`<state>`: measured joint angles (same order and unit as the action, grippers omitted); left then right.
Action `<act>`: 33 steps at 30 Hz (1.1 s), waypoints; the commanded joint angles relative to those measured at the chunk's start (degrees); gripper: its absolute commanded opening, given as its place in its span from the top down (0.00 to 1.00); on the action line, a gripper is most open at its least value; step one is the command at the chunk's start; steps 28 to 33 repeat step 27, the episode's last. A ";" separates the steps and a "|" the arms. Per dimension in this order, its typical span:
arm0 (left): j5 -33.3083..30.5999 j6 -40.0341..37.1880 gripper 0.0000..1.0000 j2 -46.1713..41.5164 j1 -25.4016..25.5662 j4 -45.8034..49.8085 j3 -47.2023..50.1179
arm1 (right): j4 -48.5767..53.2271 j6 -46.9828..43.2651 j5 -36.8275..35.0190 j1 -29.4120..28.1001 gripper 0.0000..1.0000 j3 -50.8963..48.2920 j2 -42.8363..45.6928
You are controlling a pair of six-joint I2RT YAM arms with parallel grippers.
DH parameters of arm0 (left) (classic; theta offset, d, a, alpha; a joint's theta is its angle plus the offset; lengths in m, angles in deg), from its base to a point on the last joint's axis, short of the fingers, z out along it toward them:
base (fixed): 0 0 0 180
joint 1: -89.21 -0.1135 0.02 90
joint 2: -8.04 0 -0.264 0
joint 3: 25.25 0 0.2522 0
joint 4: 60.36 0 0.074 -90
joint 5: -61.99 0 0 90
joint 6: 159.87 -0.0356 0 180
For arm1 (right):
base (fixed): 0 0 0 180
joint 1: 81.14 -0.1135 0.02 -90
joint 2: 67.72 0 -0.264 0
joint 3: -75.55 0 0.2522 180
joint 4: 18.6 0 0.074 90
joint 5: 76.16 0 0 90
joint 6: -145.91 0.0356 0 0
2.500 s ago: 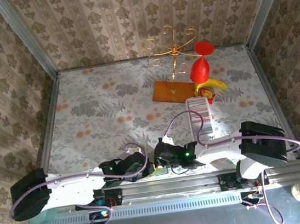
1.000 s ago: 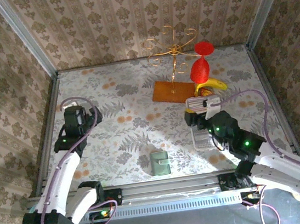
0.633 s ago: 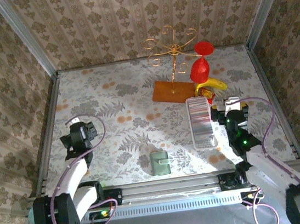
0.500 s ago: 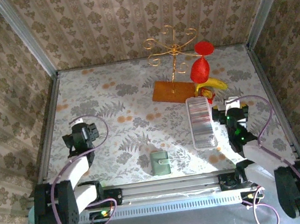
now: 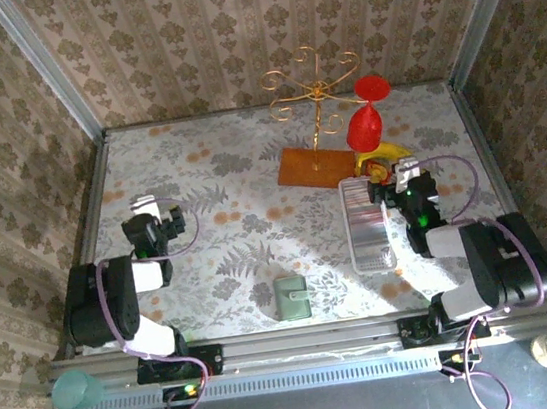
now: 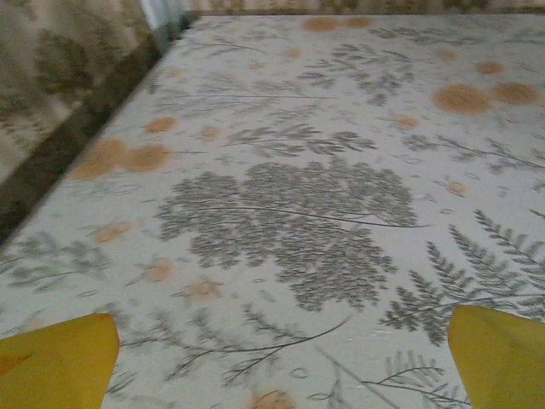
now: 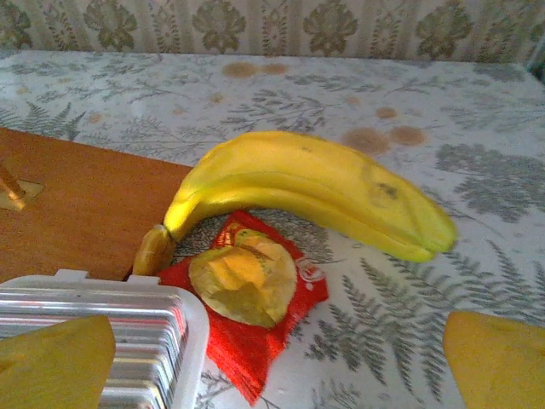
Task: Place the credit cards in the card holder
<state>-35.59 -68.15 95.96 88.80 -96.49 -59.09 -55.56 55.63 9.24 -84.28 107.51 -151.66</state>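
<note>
Progress was nil, as far as I could judge. The card holder (image 5: 292, 299) lay folded shut and flat on the table (image 5: 199, 174), close to the near edge and about midway along it. No card was in it or sticking out of it. I could not tell for sure where the credit cards were (perhaps they stood between the ribs of the white tray (image 5: 359, 254), but this was too small to see). So the whole work was left: to open the holder, to take up each card, and to slide it into a pocket.

The left gripper (image 5: 154, 212) hung over the left part of the table, near the left edge. Its jaws stood wide apart, with only the bare patterned surface below them. The right gripper (image 5: 399, 186) was at the far end of the tray, just beside the banana (image 7: 306, 192) and the red packet (image 7: 247, 328). Its jaws were also spread wide and held nothing. Both were well apart from the holder.

The long axis of the holder ran from the near edge toward the far edge, almost square to the near edge. A small tab seemed to sit about midway along its length, toward the right. I could not tell on which side the fold lay.
</note>
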 commanded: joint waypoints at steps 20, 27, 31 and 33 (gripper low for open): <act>2.23 -4.53 0.00 1.12 2.17 -3.28 -2.07 | 2.59 2.29 -0.31 2.02 0.00 5.51 -3.76; 2.22 -4.53 0.00 1.16 2.12 -3.29 -2.07 | 2.33 2.29 -0.30 1.99 0.00 5.31 -3.59; 2.22 -4.53 0.00 1.16 2.12 -3.29 -2.07 | 2.33 2.29 -0.30 1.99 0.00 5.31 -3.59; 2.22 -4.53 0.00 1.16 2.12 -3.29 -2.07 | 2.33 2.29 -0.30 1.99 0.00 5.31 -3.59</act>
